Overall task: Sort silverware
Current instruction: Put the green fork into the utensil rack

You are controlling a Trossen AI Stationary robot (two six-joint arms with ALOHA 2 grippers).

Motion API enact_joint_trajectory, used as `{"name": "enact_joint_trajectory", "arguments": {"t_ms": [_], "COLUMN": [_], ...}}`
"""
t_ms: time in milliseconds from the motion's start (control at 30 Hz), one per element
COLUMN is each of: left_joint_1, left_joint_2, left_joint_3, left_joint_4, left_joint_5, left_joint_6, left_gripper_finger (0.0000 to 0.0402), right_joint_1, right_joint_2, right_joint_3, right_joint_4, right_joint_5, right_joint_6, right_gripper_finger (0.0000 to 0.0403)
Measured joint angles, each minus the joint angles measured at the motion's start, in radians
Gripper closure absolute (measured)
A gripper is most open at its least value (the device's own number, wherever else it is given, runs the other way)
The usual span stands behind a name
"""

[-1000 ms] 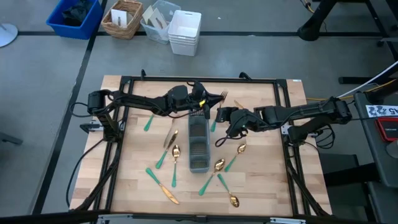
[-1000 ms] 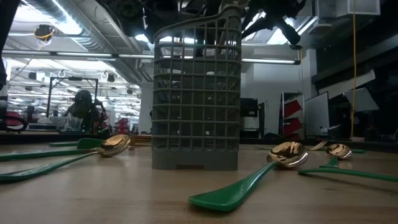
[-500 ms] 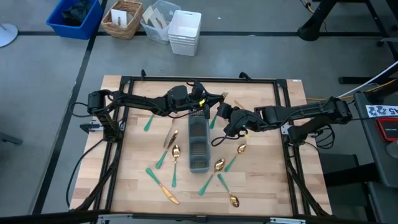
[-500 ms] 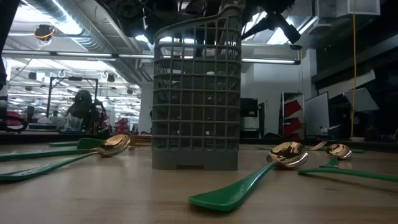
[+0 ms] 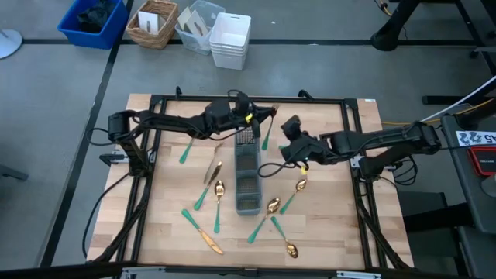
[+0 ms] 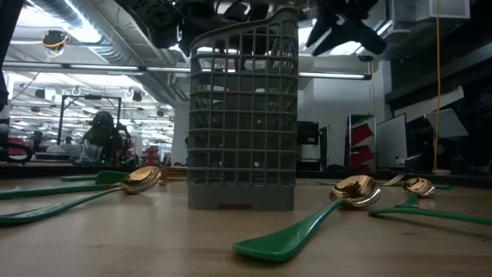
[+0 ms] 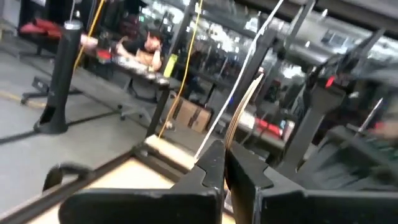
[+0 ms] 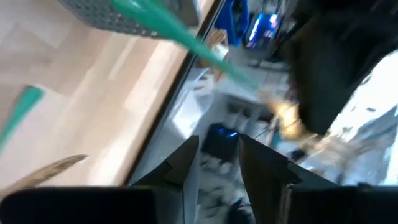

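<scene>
My left gripper (image 5: pixel 262 118) over caddy's far end, near table's (image 5: pixel 333 232) far edge, pinched tight on fork (image 5: pixel 266 128), green handle hanging down beside grey caddy (image 5: pixel 247 180). Right gripper (image 5: pixel 288 128) just right of it, fingers (image 8: pixel 186 163) apart, nothing between them. Rest of silverware loose on table: spoons (image 5: pixel 272 206) right of caddy toward near edge, knives (image 5: pixel 210 240) and spoon (image 5: pixel 218 188) left of it.

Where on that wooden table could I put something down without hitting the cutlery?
Bare wood lies along the light wooden table's right edge and its near-left corner. Crowded: around the narrow grey mesh caddy, ringed by gold-headed, green-handled spoons, forks and knives.
</scene>
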Motion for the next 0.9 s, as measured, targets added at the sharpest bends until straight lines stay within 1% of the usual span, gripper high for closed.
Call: {"name": "enact_joint_trajectory", "arguments": {"t_ms": [167, 233, 400, 500, 600, 700, 767, 900], "left_joint_1": [0.006, 0.006, 0.006, 0.006, 0.004, 0.000, -0.004, -0.001], "left_joint_2": [-0.016, -0.034, -0.095, -0.154, -0.208, -0.233, -0.235, -0.234], "left_joint_3": [0.001, 0.001, 0.001, 0.001, 0.003, 0.002, -0.009, -0.059], "left_joint_4": [0.059, 0.054, 0.049, -0.009, -0.159, -0.303, -0.334, -0.326], "left_joint_5": [0.076, 0.103, 0.157, 0.183, 0.185, 0.151, 0.123, 0.083], "left_joint_6": [0.019, 0.023, 0.121, 0.201, 0.305, 0.371, 0.402, 0.474], "left_gripper_finger": [0.0401, 0.0401, 0.0401, 0.0401, 0.0402, 0.0401, 0.0401, 0.0401], "right_joint_1": [0.000, -0.001, -0.001, -0.001, -0.001, -0.001, -0.001, -0.001], "right_joint_2": [-0.077, -0.114, -0.180, -0.191, -0.194, -0.193, -0.193, -0.193], "right_joint_3": [-0.001, -0.001, -0.001, -0.003, -0.030, -0.087, -0.131, -0.216], "right_joint_4": [-0.183, -0.249, -0.360, -0.387, -0.390, -0.370, -0.365, -0.308], "right_joint_5": [-0.003, -0.040, -0.270, -0.398, -0.483, -0.508, -0.508, -0.520], "right_joint_6": [0.281, 0.393, 0.613, 0.715, 0.800, 0.858, 0.875, 0.901], "right_gripper_finger": [0.0292, 0.0292, 0.0292, 0.0292, 0.0292, 0.0292, 0.0292, 0.0292]}}
